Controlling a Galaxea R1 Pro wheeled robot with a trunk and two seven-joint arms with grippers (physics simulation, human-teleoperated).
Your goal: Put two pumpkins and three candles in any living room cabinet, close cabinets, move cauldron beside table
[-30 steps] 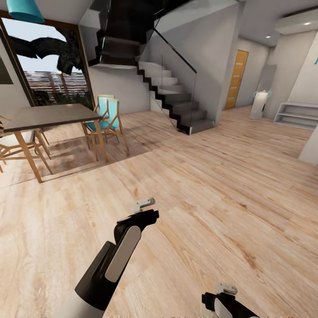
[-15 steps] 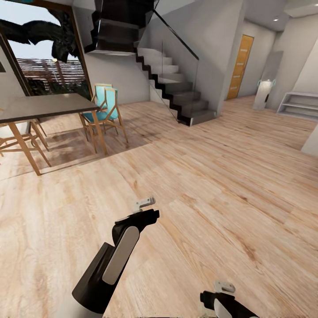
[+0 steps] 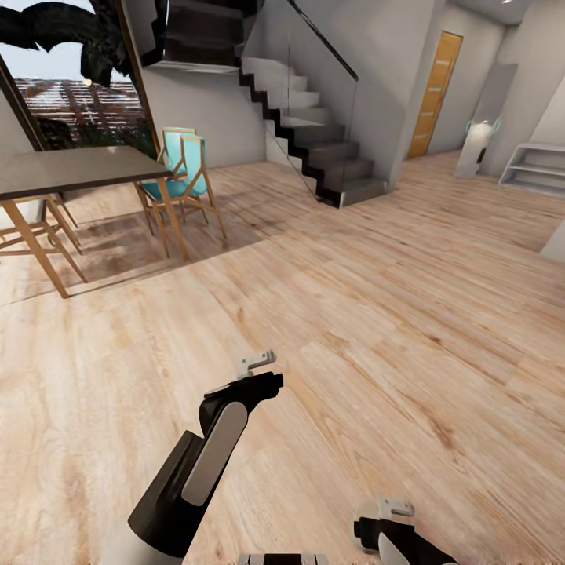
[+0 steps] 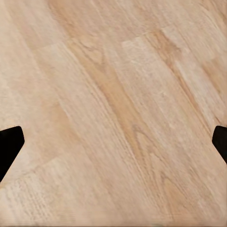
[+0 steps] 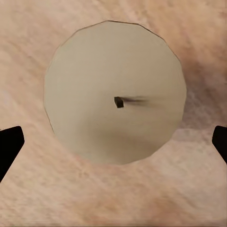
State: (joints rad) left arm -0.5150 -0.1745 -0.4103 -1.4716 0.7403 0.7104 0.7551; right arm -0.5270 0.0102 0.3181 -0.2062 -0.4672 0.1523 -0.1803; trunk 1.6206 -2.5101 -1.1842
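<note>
- Olive-tan candle (image 5: 115,92) is sitting wick-up between the right end effector (image 5: 113,142) fingertips, which are standing apart, seemingly not touching it.
- Left end effector (image 4: 113,142) is hanging spread over wooden floor (image 4: 118,94).

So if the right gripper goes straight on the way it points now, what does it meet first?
Most likely the candle: in the right wrist view its round top and wick lie centred between the open fingers, with wooden floor around it. How far off it is, I cannot tell.
</note>
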